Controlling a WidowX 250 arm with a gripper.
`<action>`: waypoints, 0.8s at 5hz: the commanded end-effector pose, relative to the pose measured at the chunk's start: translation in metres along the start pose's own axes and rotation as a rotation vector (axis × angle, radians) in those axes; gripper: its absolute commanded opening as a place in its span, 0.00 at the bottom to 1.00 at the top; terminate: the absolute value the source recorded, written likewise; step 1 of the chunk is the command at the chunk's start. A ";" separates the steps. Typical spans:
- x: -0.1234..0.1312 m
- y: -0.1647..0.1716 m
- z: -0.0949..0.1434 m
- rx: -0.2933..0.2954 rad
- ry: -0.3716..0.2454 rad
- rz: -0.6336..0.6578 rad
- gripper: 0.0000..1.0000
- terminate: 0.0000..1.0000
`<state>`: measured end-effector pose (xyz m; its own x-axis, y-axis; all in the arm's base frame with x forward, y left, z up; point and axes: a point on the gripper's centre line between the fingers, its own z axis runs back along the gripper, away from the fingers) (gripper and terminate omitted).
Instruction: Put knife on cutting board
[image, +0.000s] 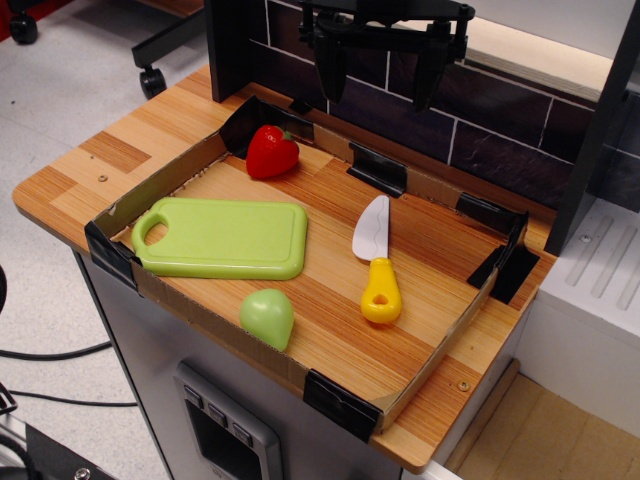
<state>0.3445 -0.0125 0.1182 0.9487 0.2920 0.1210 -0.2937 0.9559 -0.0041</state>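
From my feed I see the pincer hanging high at the back of the scene, in front of the dark tiled wall, its two black fingers spread apart with nothing between them, so it is open and empty. Below it is the wooden surface, fenced in by a low cardboard rim held with black corner clips. The knife lies flat on the wood toward the right of the fenced area, its white blade pointing toward the back and its yellow handle toward the front, the hole in the handle near the end closest to me. The board lies flat to the left of the knife, its loop handle at the left end near the rim; there is a clear strip of wood between board and knife, so they are apart. A red pepper sits behind the board near the back left corner. A small light-green fruit rests just in front of the board's right end, by the front rim and left of the knife's handle. The pincer is well above and behind the knife, touching nothing.
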 end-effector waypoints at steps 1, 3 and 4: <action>0.000 0.000 0.000 0.000 0.000 0.000 1.00 0.00; -0.037 -0.009 -0.016 -0.067 -0.033 0.042 1.00 0.00; -0.049 -0.015 -0.023 -0.110 0.044 0.010 1.00 0.00</action>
<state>0.3001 -0.0408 0.0768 0.9534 0.2986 0.0445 -0.2934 0.9512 -0.0952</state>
